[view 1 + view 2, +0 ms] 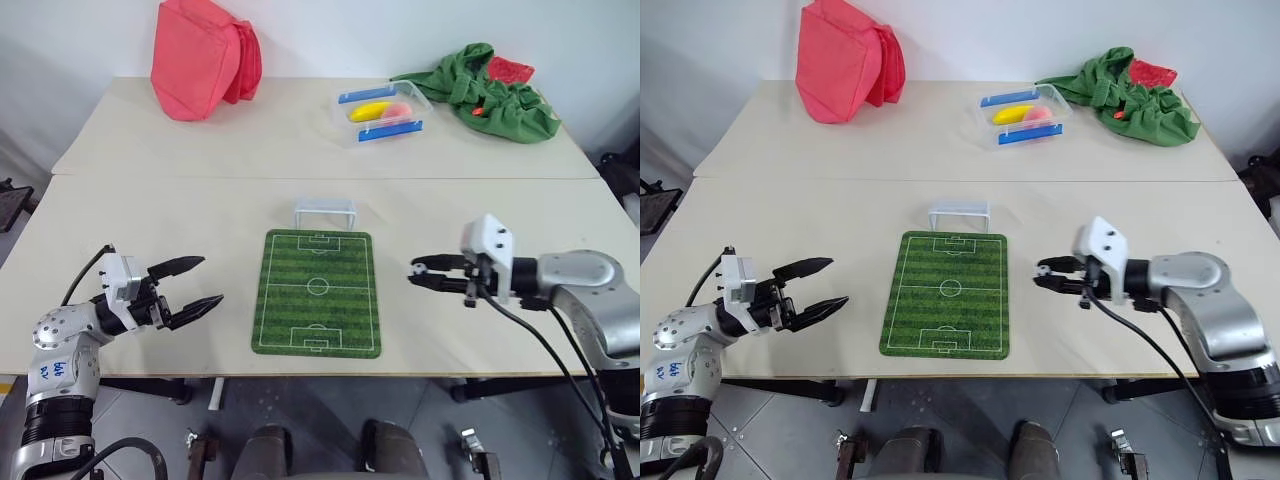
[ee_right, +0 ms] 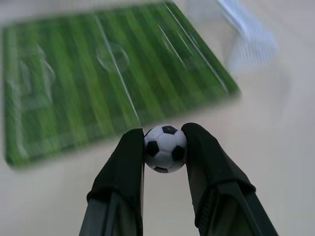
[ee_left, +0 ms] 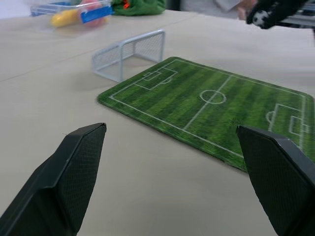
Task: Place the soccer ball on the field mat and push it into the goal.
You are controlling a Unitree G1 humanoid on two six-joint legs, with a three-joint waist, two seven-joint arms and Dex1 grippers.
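Nearest to the robot, the left claw (image 1: 196, 285) waits with its fingers spread wide and empty, beside the field mat (image 1: 318, 292), probably so it stays out of the way. On the other side, the right claw (image 2: 165, 147) pinches the soccer ball (image 2: 165, 148) between its fingertips, above the bench (image 1: 140, 215) just beside the mat, ready to carry it over the grass. Beyond the mat's far edge stands the goal (image 1: 324, 212), its mouth facing the pitch, so a straight push should send the ball inside.

Lying at the far left of the table (image 1: 150, 140): a red fabric bag (image 1: 203, 57). Sitting near the far right: a clear tub (image 1: 383, 113) with blue handles, holding a yellow thing and a pink thing, just beside a crumpled green cloth bag (image 1: 485, 92).
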